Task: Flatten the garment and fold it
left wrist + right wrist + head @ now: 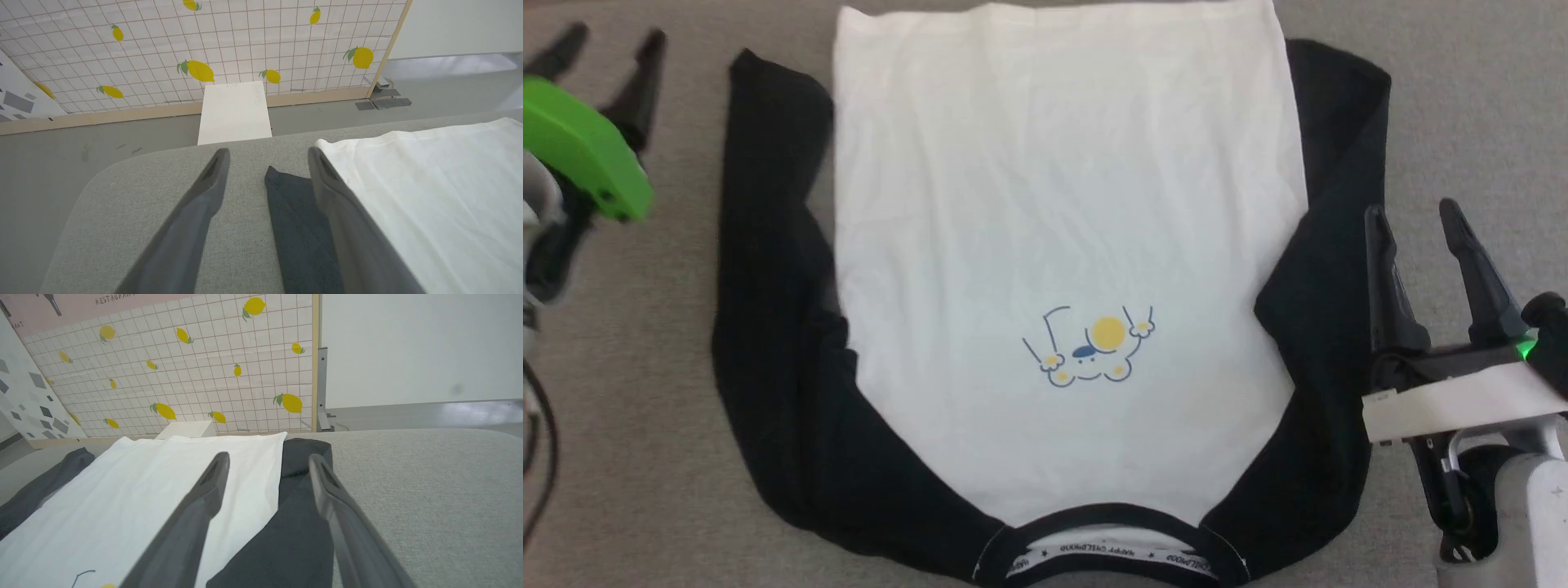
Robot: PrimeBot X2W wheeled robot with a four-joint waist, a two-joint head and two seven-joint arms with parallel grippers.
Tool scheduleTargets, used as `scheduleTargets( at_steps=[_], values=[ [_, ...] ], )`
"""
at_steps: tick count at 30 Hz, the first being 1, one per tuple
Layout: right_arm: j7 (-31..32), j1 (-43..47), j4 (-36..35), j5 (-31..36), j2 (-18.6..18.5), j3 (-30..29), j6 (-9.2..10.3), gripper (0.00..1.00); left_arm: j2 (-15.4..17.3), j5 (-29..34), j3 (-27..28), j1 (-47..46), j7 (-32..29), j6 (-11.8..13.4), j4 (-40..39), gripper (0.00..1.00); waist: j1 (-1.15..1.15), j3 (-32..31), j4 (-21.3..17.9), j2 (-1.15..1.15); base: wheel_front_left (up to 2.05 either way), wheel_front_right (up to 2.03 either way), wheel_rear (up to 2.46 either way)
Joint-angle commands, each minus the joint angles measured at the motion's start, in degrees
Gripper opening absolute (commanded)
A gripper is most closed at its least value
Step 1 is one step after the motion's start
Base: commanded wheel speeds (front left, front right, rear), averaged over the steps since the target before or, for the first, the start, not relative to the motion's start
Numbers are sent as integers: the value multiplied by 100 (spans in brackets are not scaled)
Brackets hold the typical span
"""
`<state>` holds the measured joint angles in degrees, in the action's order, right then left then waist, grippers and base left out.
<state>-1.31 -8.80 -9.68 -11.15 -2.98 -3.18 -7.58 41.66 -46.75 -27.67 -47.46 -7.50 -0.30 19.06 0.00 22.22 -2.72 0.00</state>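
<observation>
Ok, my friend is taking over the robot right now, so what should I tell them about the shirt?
The left tool is open and holds nothing, out beside the left sleeve.
The right tool is open and holds nothing, by the right sleeve.
The garment lies spread on the grey padded surface, print up, collar nearest the robot, black sleeves along the white body.
Done: it looks flattened, with only faint creases.
Left: all the folding; no fold is made yet.
</observation>
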Motion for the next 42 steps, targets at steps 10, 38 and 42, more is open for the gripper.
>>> scheduleTargets(
  at_steps=[10, 38, 42],
  values=[
    [-313, -353, 29, -232, 10, 179, 9, 100, 549, -450, 170, -842, -1835, 480, 136, 100, 0, 1247, -971, 0, 0, 0, 0],
    [-278, -254, 277, -169, 10, 114, 9, 100, 1051, -89, 330, -123, -1251, 1413, -311, 0, 0, 457, -557, 0, 0, 0, 0],
    [-176, -86, 283, -140, 10, 0, 9, 100, 1184, -71, 419, 211, -898, 1428, -473, 0, 0, -17, -327, 0, 0, 0, 0]
  ],
)
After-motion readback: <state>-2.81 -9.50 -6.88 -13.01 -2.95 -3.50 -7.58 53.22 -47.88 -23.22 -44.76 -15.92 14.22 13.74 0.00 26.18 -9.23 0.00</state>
